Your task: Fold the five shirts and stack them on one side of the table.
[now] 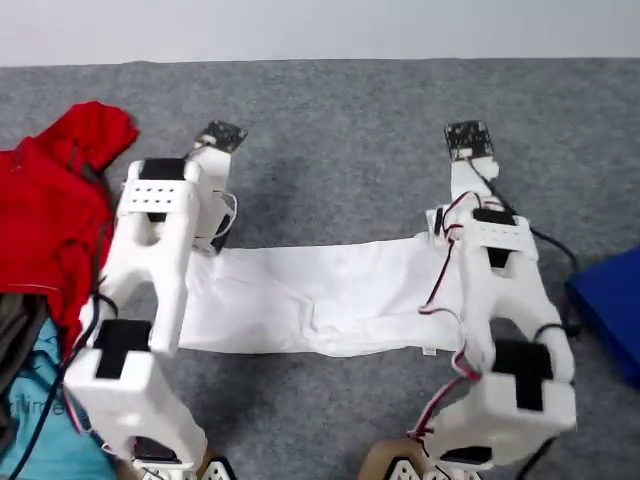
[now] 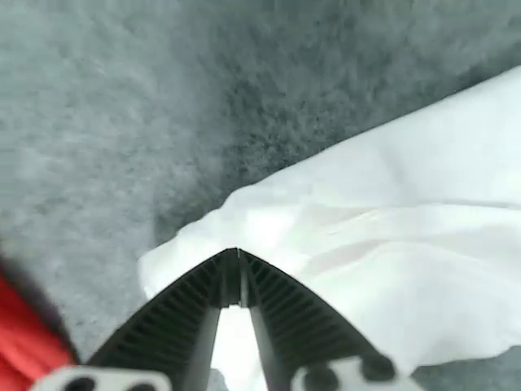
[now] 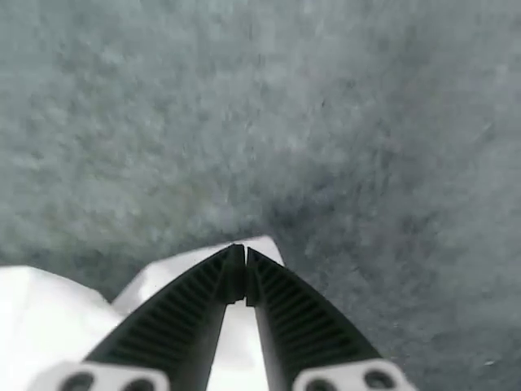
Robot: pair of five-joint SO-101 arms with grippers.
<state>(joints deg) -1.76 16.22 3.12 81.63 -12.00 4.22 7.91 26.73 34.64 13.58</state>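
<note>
A: Grey felt tabletop point(image 1: 330, 130), pale wall point(image 1: 320, 25) beyond at 12 o'clock. Where to find the white shirt point(image 1: 320, 290)?

B: Dead centre in the high view — folded into a long band, long axis running 9 to 3 o'clock, flat on the felt.

A: And the left gripper point(image 2: 238, 257)?

B: At the band's 9 o'clock end. Pressed closed, tips together, with a bunched edge of the white cloth pinched between.

A: Right gripper point(image 3: 244, 254)?

B: At the 3 o'clock end, likewise clamped tight, on a small corner of the same cloth. Equally near, then; one end each.

A: So what to turn the next move on?

B: Probably on that axis. With an end in each grip, likely a joint lift and a fold, either across the short way or end to end. Hard to call which.

A: Anything hidden?

B: Plenty — from above, each pinch buried under left arm point(image 1: 150, 260) and right arm point(image 1: 500, 290); amount of cloth held, impossible to judge. Red shirt point(image 1: 50, 200) heaped at 9 o'clock, teal shirt point(image 1: 40, 420) at 7, blue shirt point(image 1: 610, 300) at 3, all cropped by the edges. Dark grey cloth point(image 1: 15, 340) at 8, too cropped to identify.
</note>
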